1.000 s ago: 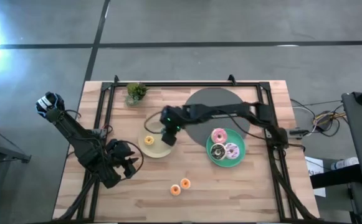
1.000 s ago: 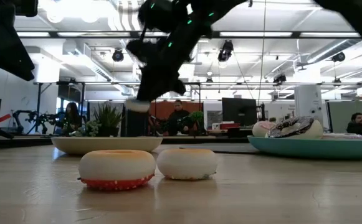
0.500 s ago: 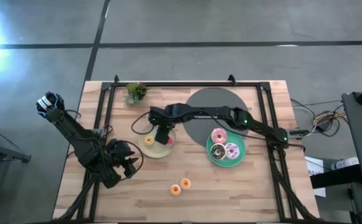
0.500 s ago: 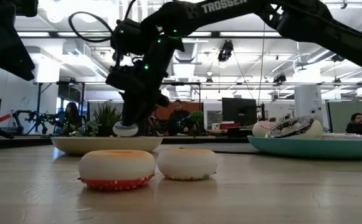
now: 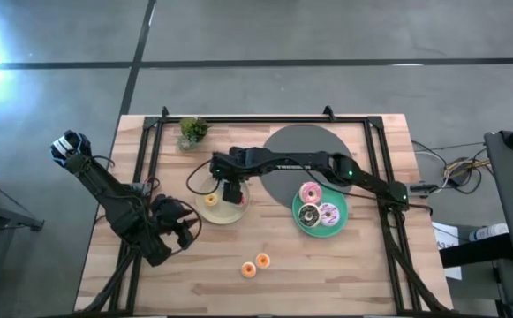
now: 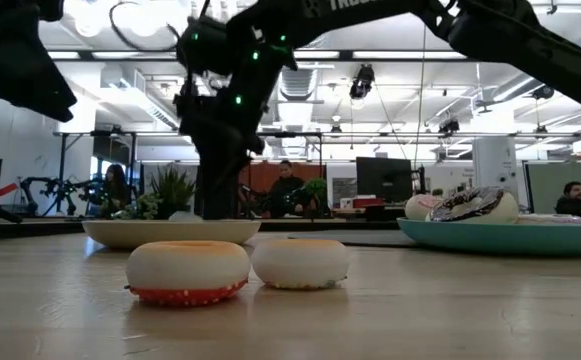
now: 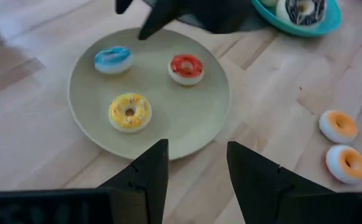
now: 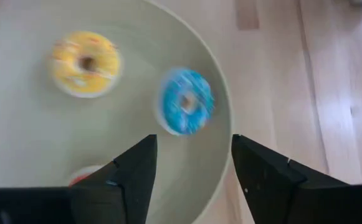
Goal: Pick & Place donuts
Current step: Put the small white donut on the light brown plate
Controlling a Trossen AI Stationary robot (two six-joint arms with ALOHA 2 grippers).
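Eight donuts total. Cream plate (image 7: 212, 118) holds three minis: yellow donut (image 7: 129, 112), blue donut (image 7: 113, 59), red donut (image 7: 185, 67), all lying flat and apart from each other. Teal plate (image 5: 337, 223) holds the three larger ones: pink donut (image 5: 310, 192), chocolate donut (image 5: 308, 215), lilac sprinkled donut (image 5: 328, 213), packed close together. Orange donut (image 7: 338, 125) lies loose on the table (image 5: 327, 265), just beside an orange-and-white donut (image 7: 346, 163); both sit well apart from either plate.

Right gripper (image 5: 230, 193) is over the cream plate, fingers (image 8: 265, 174) about half open, nothing between them; blue donut lies on the plate just ahead of them. Left gripper (image 5: 184, 231) waits over the table near the cream plate's edge, fingers (image 7: 146, 174) apart with a moderate gap, holding nothing.

One small potted plant (image 5: 192, 132) at the far edge of the table, one dark round mat (image 5: 300, 146) behind the teal plate. Right arm (image 5: 300, 163) lies across the mat and covers part of the cream plate from above. Low view: people at desks in the room behind.
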